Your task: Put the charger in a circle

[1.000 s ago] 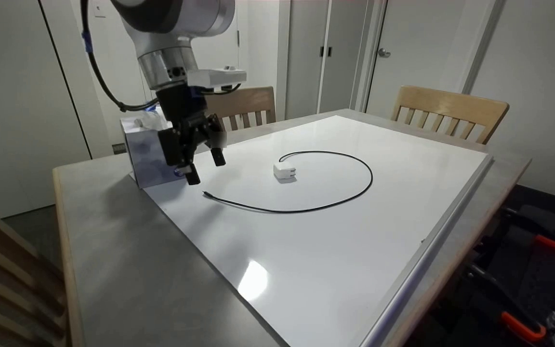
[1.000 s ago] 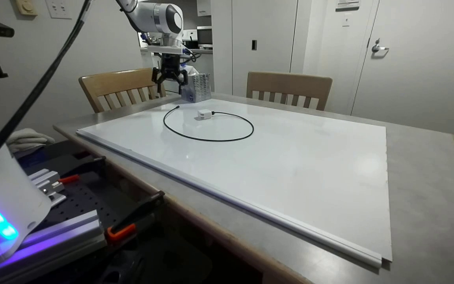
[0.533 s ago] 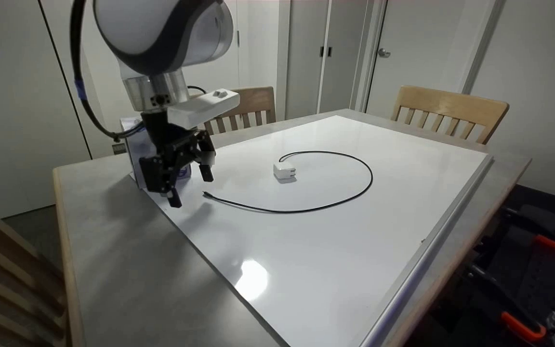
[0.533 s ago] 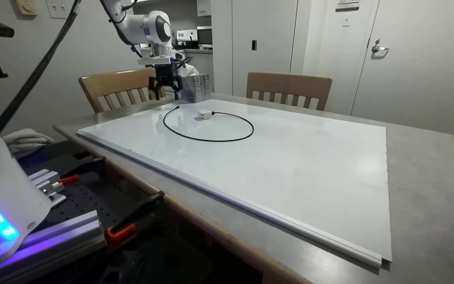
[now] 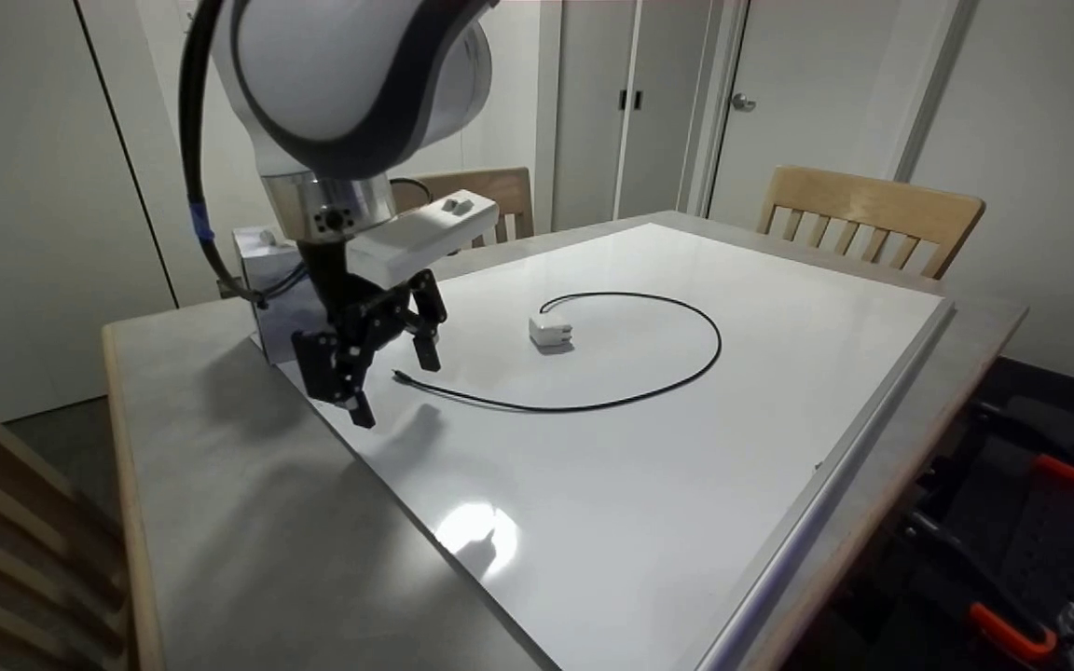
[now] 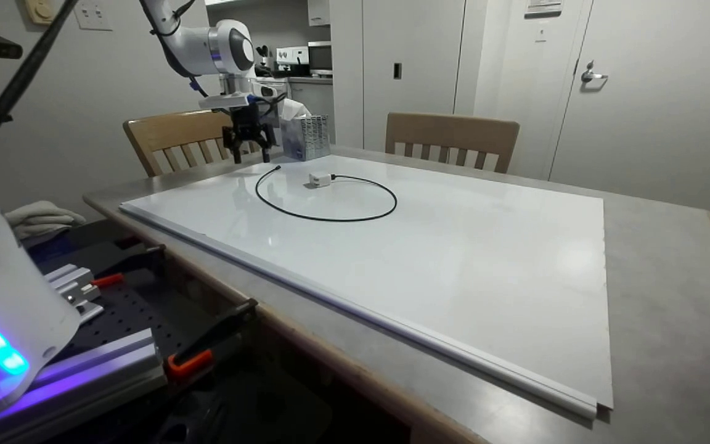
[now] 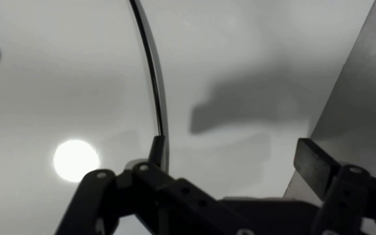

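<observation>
Charger [image 5: 551, 409]: we are finding it on the board [image 6: 484, 265] atop the surface [image 6: 675, 265], its cable [image 6: 341, 220] making a loop that is gaping between plug [image 5: 549, 330] and tip [image 5: 401, 376].
Gripper [image 5: 396, 391]: we are hovering it near the tip, fingers [image 7: 315, 168] standing wide apart, gripping nothing; in the wrist view one finger is hiding part of the cable.
Cable: we are judging it light and bendy with some spring, thin enough to be slipping from a loose pinch.
Plug: we are reckoning it hard and the heaviest part, probably anchoring gentle pulls but sliding on the glossy board under a sharp one.
Tip: we are taking it for the delicate part, best not squeezed.
Hold: we are favouring a crosswise pinch on the cable just behind the tip, once the fingers are centring over it.
</observation>
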`<state>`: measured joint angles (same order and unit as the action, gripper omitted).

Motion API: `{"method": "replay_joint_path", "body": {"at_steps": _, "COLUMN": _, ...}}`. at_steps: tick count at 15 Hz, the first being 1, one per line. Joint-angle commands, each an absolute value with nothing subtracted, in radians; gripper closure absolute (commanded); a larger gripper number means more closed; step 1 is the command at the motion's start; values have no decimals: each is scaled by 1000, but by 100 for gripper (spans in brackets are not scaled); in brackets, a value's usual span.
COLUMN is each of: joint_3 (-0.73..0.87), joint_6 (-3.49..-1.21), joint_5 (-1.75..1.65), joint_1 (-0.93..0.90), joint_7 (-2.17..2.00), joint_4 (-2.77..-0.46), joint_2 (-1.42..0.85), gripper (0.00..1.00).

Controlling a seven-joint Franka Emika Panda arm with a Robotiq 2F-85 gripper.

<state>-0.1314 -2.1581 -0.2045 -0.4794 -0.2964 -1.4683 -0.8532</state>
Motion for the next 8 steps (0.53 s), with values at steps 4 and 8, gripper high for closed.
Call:
{"method": "replay_joint_path", "body": {"at_steps": 4, "joint_3": -108, "joint_6": -2155, "joint_5": -213, "joint_1": -492, "joint_7": -306, "joint_4": -1468, "joint_2": -849, "gripper": 0}}
{"method": "replay_joint_path", "body": {"at_steps": 8, "joint_3": -71, "joint_6": -2187, "joint_5": -242, "joint_1": -504, "joint_7": -345, "joint_4": -1501, "joint_2": -826, "gripper": 0}}
